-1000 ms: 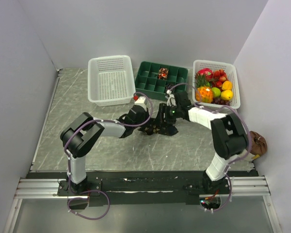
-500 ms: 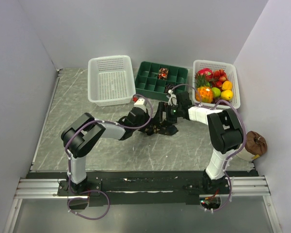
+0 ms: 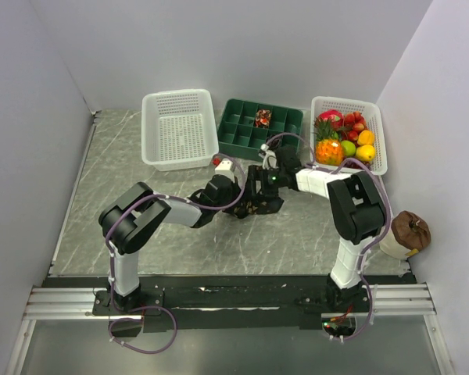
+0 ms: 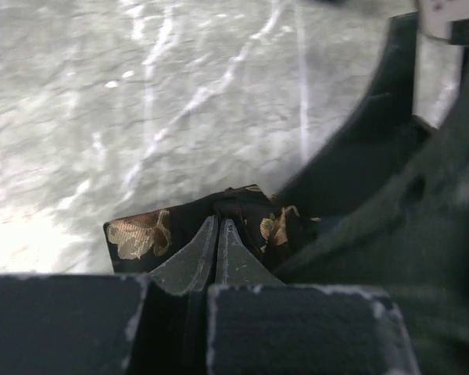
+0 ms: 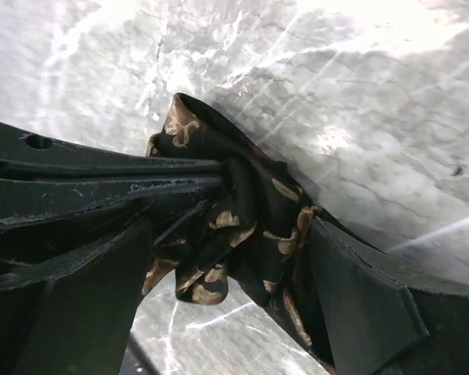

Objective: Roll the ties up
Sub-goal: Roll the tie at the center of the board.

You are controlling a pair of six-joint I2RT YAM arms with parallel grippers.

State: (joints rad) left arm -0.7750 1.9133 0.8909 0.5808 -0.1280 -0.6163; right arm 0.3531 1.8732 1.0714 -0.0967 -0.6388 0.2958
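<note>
Left gripper (image 4: 218, 224) pinches tie (image 4: 137, 238); right gripper (image 5: 227, 234) spread astride it; both reaching inward, low.

The left arm (image 3: 176, 209) lies low, elbow out to the left, forearm reaching toward the middle of the table (image 3: 117, 183). The left gripper (image 4: 219, 224) is pinched tight on a tie (image 4: 137, 237). The right arm (image 3: 352, 205) folds at the elbow and reaches leftward to meet it. The right gripper (image 5: 230, 234) is spread wide, one finger either side of that tie.
</note>
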